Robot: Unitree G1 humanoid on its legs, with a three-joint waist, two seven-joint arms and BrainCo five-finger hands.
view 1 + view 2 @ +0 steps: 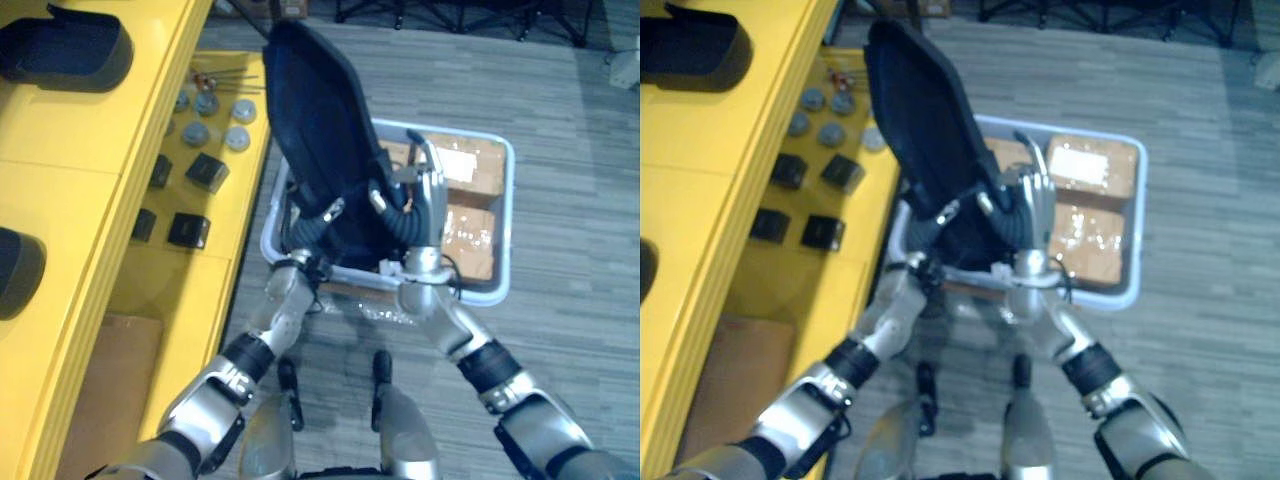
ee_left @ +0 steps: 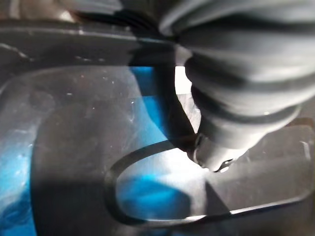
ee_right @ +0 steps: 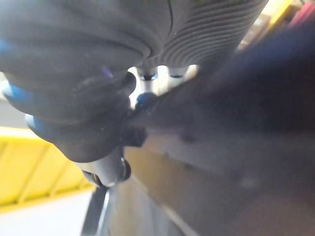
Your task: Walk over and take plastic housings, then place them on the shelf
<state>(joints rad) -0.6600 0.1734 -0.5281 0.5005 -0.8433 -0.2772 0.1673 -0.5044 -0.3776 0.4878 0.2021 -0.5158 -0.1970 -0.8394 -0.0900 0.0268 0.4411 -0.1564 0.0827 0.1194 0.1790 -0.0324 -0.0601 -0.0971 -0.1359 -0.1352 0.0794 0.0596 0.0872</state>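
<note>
Clamping large dark curved plastic housing (image 1: 320, 130) between both hands, tilted upright over pale grey crate (image 1: 500, 290), close beside yellow shelf (image 1: 100, 200) edge. Right hand (image 1: 427, 205) curled around housing's side edge, probably bracing the bulk. Left hand (image 1: 305, 235) at lower end, grip cannot be told.

A factory-like workshop: a yellow shelf (image 1: 85, 190) of small black parts (image 1: 207, 171) beside a grey crate (image 1: 511, 220) of wrapped packages (image 1: 470, 240) on plank flooring (image 1: 575, 150).
</note>
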